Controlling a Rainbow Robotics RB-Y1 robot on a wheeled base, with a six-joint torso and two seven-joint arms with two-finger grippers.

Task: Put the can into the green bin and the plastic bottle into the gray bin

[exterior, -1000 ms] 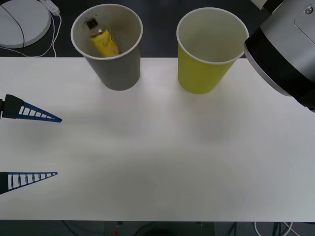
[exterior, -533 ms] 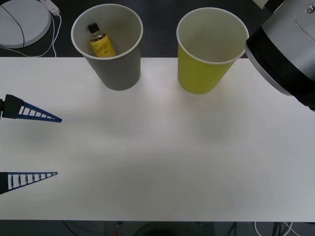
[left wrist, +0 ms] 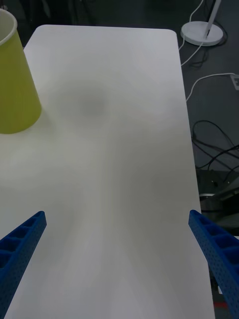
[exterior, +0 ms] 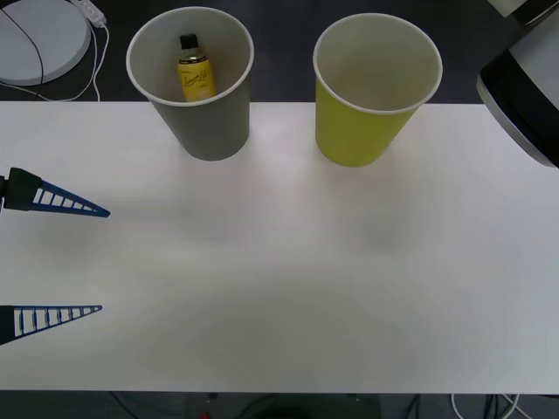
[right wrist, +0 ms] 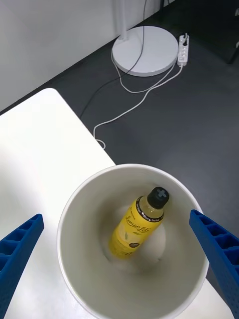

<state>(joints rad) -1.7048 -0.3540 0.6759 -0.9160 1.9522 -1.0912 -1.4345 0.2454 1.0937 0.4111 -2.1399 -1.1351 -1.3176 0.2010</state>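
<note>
I'm holding right gripper [right wrist: 119, 259] spread wide above gray bin [exterior: 190, 83], gripping nothing. Plastic bottle [right wrist: 138, 223] leaning inside bin, cap up. Left gripper [exterior: 98, 260] sitting open, empty, over left side of table [exterior: 288, 262]. Yellow-green bin [exterior: 376, 87] standing beside gray one.

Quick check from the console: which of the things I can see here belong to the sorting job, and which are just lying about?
Part of the job:
- gray bin
- plastic bottle, inside the gray bin
- yellow-green bin
- left gripper, open over the table's left side
- right gripper, open above the gray bin

Just lying about:
- white round lamp base on the floor
- power strip and cables
</note>
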